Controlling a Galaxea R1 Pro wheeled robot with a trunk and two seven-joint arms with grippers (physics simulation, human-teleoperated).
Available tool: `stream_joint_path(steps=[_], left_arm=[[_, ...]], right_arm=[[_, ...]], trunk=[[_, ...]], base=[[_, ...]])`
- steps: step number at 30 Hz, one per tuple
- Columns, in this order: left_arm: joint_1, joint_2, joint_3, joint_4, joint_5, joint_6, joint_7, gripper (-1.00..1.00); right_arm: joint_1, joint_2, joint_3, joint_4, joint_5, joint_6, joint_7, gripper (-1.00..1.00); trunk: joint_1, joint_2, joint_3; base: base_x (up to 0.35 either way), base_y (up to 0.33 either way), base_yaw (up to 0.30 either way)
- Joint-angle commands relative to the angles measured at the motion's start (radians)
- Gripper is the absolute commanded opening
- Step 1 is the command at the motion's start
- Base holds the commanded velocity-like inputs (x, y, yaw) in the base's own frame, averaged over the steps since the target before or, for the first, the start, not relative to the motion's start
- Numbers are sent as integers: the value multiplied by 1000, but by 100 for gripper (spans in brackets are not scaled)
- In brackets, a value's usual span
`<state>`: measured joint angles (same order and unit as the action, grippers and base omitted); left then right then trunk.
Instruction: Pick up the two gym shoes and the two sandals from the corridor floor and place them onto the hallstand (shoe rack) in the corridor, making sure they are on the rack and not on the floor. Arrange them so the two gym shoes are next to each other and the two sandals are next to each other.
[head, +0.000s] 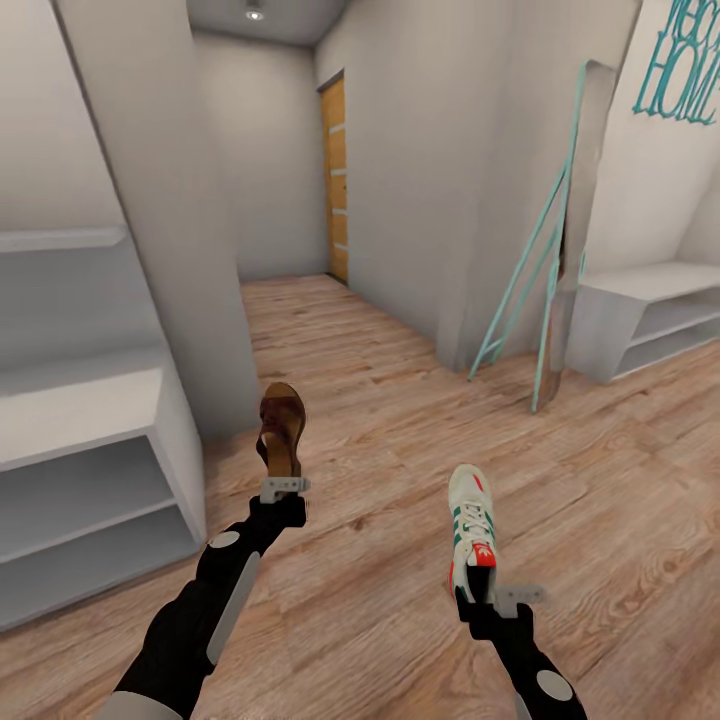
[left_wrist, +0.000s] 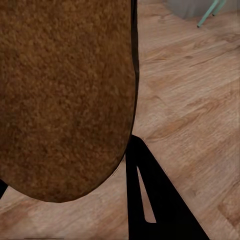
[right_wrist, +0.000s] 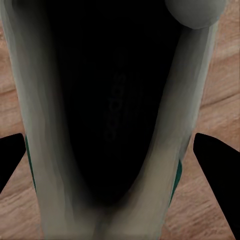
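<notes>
Gripping a brown sandal (head: 282, 432), left tool (head: 284, 487); right tool (head: 497, 598) clasps white green-striped sneaker (head: 472, 525).

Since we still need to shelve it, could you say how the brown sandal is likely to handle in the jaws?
The sandal stands upright from the left gripper without drooping, so probably stiff. Thin sole, open straps: likely light. Gripped at one end, it may pivot.
</notes>
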<state>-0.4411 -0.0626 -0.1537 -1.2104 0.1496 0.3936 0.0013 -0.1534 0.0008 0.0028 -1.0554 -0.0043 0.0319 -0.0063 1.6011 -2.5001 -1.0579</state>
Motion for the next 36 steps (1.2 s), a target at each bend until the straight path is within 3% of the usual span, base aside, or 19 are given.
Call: stream_joint_path(steps=[1,15,23,36], left_arm=[[-1,0,0,-1,8,5,0,-100],[-1,0,0,2,10,5,0,-100],[-1,0,0,2,10,5,0,-100],[-1,0,0,2,9,5,0,-100]], right_arm=[[0,0,0,-2,0,3,-1,-100],[0,0,0,-2,0,3,-1,-100],[0,0,0,0,0,3,-1,-100],[0,0,0,0,0,3,-1,-100]], trunk=[[0,0,0],[0,0,9],[0,0,15],[0,0,25]], base=[[0,0,274],[-188,133,290],[-164,282,292],[-10,318,292]])
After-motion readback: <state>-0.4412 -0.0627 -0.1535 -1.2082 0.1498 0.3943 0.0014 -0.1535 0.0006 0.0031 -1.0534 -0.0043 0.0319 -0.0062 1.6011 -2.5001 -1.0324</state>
